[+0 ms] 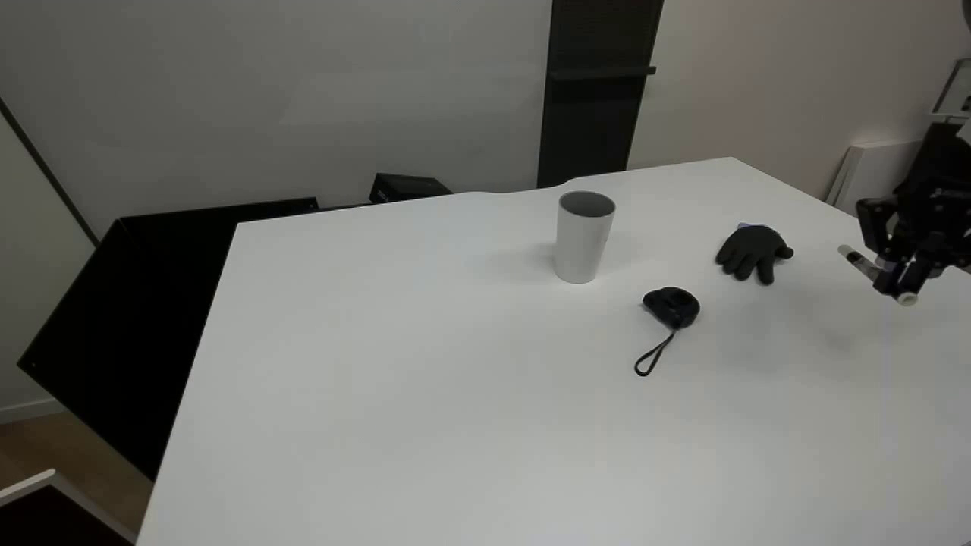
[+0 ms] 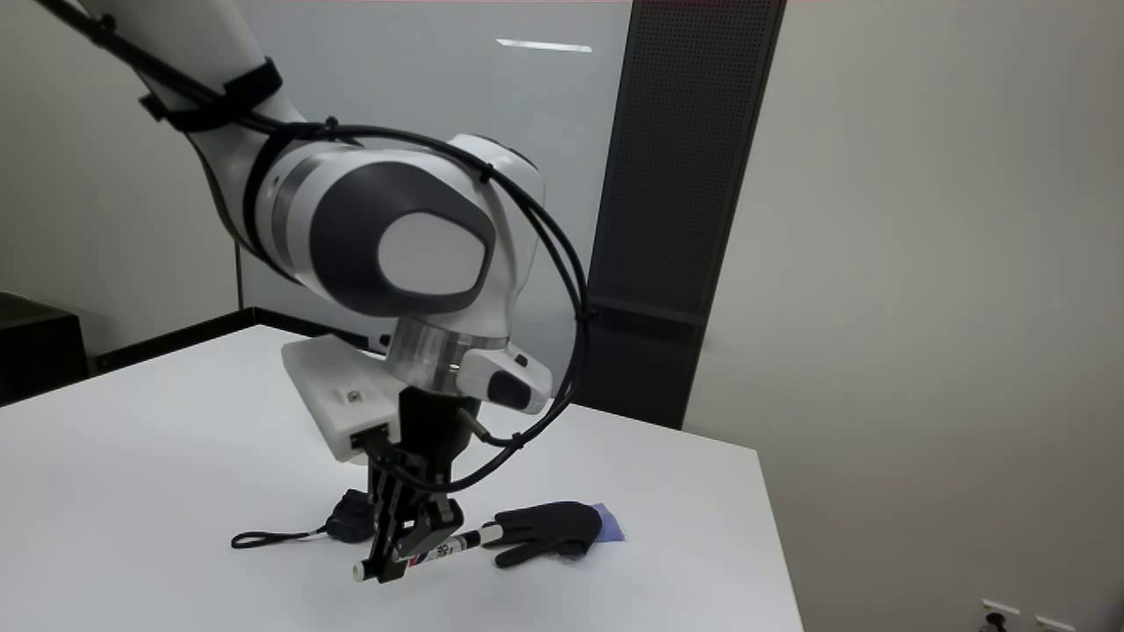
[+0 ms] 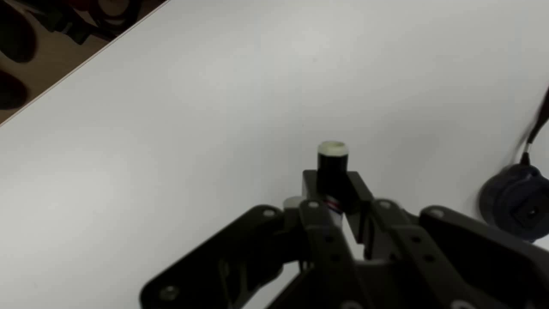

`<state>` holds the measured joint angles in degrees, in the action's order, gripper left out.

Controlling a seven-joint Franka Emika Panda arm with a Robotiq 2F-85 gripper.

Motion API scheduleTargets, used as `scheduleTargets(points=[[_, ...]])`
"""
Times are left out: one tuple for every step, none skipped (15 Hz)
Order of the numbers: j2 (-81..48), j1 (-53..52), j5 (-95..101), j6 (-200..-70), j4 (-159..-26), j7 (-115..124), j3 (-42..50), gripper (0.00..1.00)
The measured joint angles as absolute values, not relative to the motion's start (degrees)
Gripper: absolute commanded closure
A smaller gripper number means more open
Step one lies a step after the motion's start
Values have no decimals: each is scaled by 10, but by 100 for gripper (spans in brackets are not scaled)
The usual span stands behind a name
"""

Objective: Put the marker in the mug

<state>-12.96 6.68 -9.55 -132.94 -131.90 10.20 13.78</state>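
The marker (image 1: 861, 262) is white with a black cap and a pale end. My gripper (image 1: 899, 282) is shut on it near the capped end, above the table at the right edge of an exterior view. The marker (image 2: 450, 547) lies tilted across the fingers of my gripper (image 2: 397, 560) in an exterior view. In the wrist view, the marker's capped end (image 3: 333, 161) sticks out past the fingertips of the gripper (image 3: 332, 186). The mug (image 1: 581, 241), a plain light-grey cup, stands upright, well away from the gripper. It is hidden in the other views.
A black tape measure (image 1: 673, 307) with a wrist strap lies between mug and gripper; it also shows in the wrist view (image 3: 517, 201). A black glove (image 1: 752, 252) lies near the gripper. The white table (image 1: 425, 364) has its edge at upper left in the wrist view.
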Motion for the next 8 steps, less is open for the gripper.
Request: scheduleTargets(points=[[-127, 71, -103, -1313, -1306, 102, 136, 93], [-127, 74, -108, -1300, -1294, 104, 135, 93], [-127, 76, -114, -1288, -1281, 106, 133, 93], [-127, 78, -120, -1277, -1269, 109, 131, 93], [-128, 79, -127, -1264, -1256, 113, 129, 93], [-130, 80, -137, -1249, -1241, 117, 126, 93], [-132, 80, -149, -1231, -1225, 121, 123, 93], [-135, 80, -162, -1211, -1209, 125, 119, 93]])
